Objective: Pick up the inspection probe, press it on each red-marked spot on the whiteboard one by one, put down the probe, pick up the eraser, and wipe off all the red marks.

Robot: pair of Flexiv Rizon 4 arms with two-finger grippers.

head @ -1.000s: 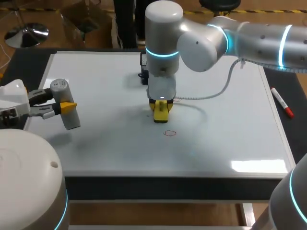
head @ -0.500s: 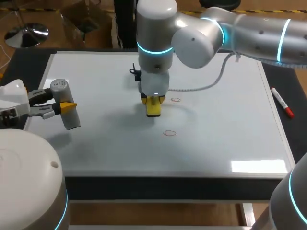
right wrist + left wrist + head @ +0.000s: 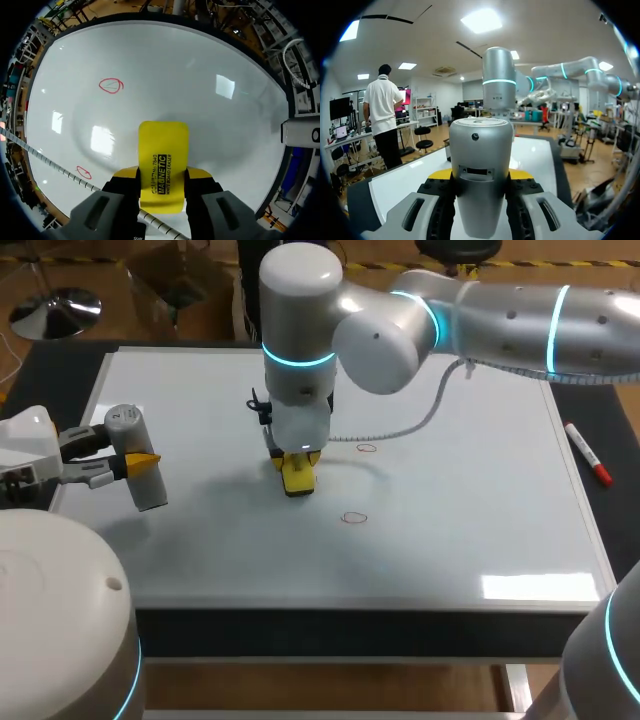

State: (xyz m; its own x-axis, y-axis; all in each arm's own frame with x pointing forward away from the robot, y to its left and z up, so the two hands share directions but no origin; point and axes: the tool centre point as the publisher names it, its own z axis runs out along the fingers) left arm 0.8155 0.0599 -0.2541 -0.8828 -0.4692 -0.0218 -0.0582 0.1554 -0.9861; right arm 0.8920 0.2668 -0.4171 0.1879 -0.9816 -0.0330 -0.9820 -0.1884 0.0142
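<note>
Step in hand, as judged: wiping the red marks.

The right gripper (image 3: 162, 173) is clamped on the yellow whiteboard eraser (image 3: 163, 145), both fingers against its sides, low over the whiteboard (image 3: 480, 520). Contact with the surface cannot be confirmed.

Two red rings are unwiped: the near ring (image 3: 354, 518) and the far ring (image 3: 366, 448). Both lie beside the eraser, toward the right arm's own side.

The left gripper (image 3: 480, 175) grips the silver inspection probe (image 3: 481, 145) at the board's left edge, well apart from the marks.

Recommendations:
- Seat the eraser face flat before sweeping; a tilted pad would likely leave arcs of ink.
- Carry each stroke fully across a ring, one ring at a time.
- Watch the coiled cable (image 3: 400, 430), which hangs near the far ring.
</note>
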